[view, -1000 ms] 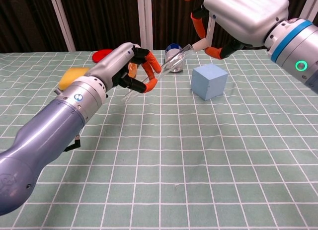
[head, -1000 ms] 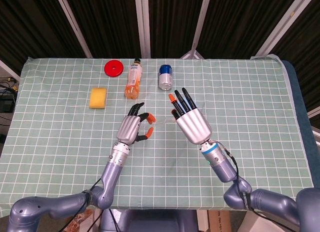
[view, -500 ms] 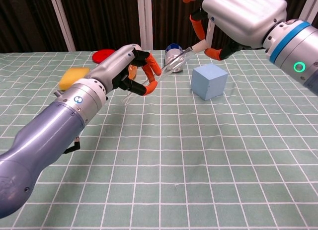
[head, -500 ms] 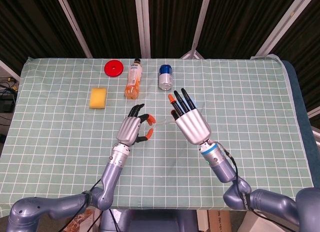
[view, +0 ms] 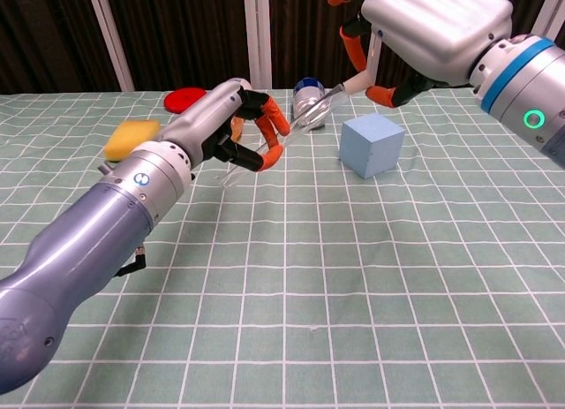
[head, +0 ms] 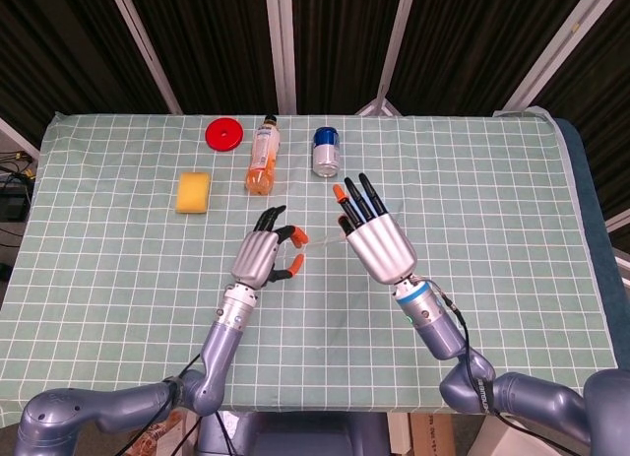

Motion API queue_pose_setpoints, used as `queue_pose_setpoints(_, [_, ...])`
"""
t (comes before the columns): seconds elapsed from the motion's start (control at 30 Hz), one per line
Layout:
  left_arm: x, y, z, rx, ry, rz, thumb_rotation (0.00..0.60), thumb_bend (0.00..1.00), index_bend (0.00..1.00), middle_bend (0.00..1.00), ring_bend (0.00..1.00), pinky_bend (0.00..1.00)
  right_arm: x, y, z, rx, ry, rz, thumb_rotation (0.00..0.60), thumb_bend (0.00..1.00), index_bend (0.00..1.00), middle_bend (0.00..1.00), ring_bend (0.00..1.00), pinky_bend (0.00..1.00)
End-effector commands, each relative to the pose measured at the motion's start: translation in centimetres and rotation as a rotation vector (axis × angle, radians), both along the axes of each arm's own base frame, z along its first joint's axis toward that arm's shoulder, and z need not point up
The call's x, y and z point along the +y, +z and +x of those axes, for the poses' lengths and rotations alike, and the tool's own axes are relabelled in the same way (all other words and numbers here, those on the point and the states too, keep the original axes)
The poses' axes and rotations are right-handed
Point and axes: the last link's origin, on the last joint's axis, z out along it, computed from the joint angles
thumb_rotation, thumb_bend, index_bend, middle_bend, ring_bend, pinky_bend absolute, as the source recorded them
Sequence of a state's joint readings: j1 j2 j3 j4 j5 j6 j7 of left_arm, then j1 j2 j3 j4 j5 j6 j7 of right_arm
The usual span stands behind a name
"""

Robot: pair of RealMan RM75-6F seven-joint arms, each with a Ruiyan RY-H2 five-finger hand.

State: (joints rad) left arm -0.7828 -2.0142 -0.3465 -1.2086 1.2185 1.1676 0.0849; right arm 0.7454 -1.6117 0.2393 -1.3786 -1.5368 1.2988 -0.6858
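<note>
A thin clear plastic tube [view: 294, 129] slants in the air between my two hands. My left hand [head: 262, 258] [view: 222, 129] curls its orange-tipped fingers around the tube's lower end, above the checked cloth. My right hand [head: 378, 243] [view: 434, 27] is raised higher and pinches the tube's upper end between thumb and finger, its other fingers stretched out. A light blue cube [view: 372, 145] stands on the table below and behind the right hand. In the head view that hand hides the cube.
Along the far side of the green checked tablecloth [head: 492, 210] lie a red disc [head: 224, 134], an orange drink bottle [head: 261, 158] on its side and a can [head: 326, 152] on its side. A yellow sponge [head: 193, 192] sits left of the bottle.
My left hand has shifted slightly toward the right hand and its fingers are still curled around the tube. The right hand has barely moved.
</note>
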Motion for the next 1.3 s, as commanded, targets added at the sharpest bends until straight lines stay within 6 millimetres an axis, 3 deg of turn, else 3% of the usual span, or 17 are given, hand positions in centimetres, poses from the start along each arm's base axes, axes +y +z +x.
queue_pose_setpoints(0.03, [0.0, 0.0, 0.0, -0.001, 0.001, 0.0, 0.6, 0.66, 0.46, 0.5, 0.07, 0.0, -0.1, 0.0, 0.0, -0.011, -0.007, -0.001, 0.6, 0.36, 0.57, 0.16, 0.0, 0.0])
queue_pose_setpoints(1.3, [-0.1, -0.4, 1.3, -0.019, -0.005, -0.009, 0.6, 0.66, 0.46, 0.5, 0.07, 0.0, 1.1, -1.1, 0.6, -0.01, 0.02, 0.035, 0.6, 0.36, 0.57, 0.16, 0.0, 0.0])
